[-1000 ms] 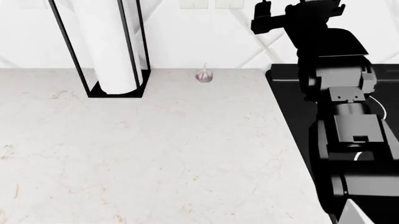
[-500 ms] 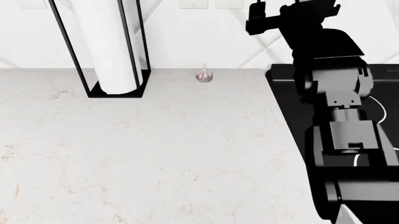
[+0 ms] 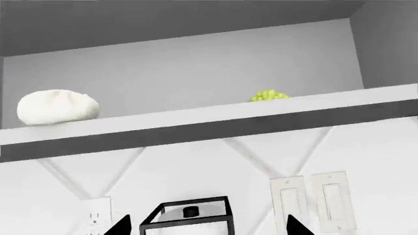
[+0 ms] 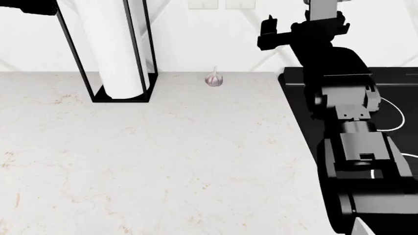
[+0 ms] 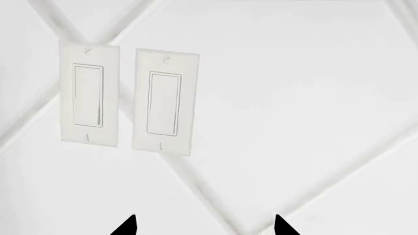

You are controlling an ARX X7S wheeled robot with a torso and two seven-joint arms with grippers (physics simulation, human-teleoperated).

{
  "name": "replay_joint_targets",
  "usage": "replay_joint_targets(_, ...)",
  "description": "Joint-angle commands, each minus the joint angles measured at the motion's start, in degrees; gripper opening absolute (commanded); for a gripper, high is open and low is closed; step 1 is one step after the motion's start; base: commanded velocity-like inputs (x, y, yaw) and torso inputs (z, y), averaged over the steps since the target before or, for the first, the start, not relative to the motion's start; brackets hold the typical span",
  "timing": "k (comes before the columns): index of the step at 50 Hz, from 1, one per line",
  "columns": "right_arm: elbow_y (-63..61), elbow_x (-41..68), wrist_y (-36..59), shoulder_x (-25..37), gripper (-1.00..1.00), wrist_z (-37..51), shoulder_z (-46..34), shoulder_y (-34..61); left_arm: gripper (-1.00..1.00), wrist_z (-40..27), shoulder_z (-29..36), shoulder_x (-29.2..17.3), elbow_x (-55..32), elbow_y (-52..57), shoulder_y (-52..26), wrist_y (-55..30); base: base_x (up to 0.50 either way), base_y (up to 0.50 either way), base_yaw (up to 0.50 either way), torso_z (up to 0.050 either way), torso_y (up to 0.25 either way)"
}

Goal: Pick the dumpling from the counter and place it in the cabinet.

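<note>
The dumpling (image 3: 58, 106), a smooth cream-white lump, lies on the cabinet shelf (image 3: 216, 122) in the left wrist view, free of any gripper. My left gripper (image 3: 207, 227) is open and empty below and in front of the shelf; only its two dark fingertips (image 3: 121, 226) show. Part of the left arm (image 4: 29, 6) shows at the head view's top left corner. My right gripper (image 5: 204, 226) is open and empty, facing the tiled wall. The right arm (image 4: 313, 34) is raised over the stovetop. The white counter (image 4: 163, 161) has no dumpling on it in the head view.
A pinkish garlic bulb (image 4: 214, 79) sits at the counter's back. A black-framed paper towel holder (image 4: 117, 49) stands back left. The black stovetop (image 4: 392, 98) lies to the right. A green bunch (image 3: 269, 95) rests on the shelf. Wall switches (image 5: 127, 100) face the right gripper.
The right arm has shifted slightly, its upper links moving down and a little left in the head view. A dark part of the left arm has come into the head view's top left corner.
</note>
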Motion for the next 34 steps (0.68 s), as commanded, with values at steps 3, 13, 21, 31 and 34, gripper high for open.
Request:
replay_joint_targets(3,5.17,0.48,-3.75,0.19,1.00,-0.23,0.12,0.26,1.00,14.45,-1.92,2.41,21.36,8.53,28.14,11.65,0.00,0.00,0.00,0.000,0.000)
replay_joint_targets(13,9.17,0.46,-6.32,0.04,1.00,-0.32,-0.10,1.17,1.00,19.69,0.25,2.51,31.01,4.74,35.93,19.85,0.00,0.00,0.00,0.000,0.000)
replay_joint_targets(21,4.56,0.69,-3.87,-0.03,1.00,0.08,-0.32,-0.94,1.00,25.51,6.01,4.51,40.53,-6.01,40.24,28.75,0.00,0.00,0.00,0.000,0.000)
replay_joint_targets(31,3.67,0.85,-3.77,0.12,1.00,0.38,-0.48,-1.87,1.00,28.09,8.05,5.96,41.43,-10.28,42.15,31.02,0.00,0.00,0.00,0.000,0.000)
replay_joint_targets(34,4.55,0.92,-4.40,0.02,1.00,0.32,-0.52,-1.80,1.00,28.74,8.35,6.23,42.08,-11.57,42.92,32.14,0.00,0.00,0.00,0.000,0.000)
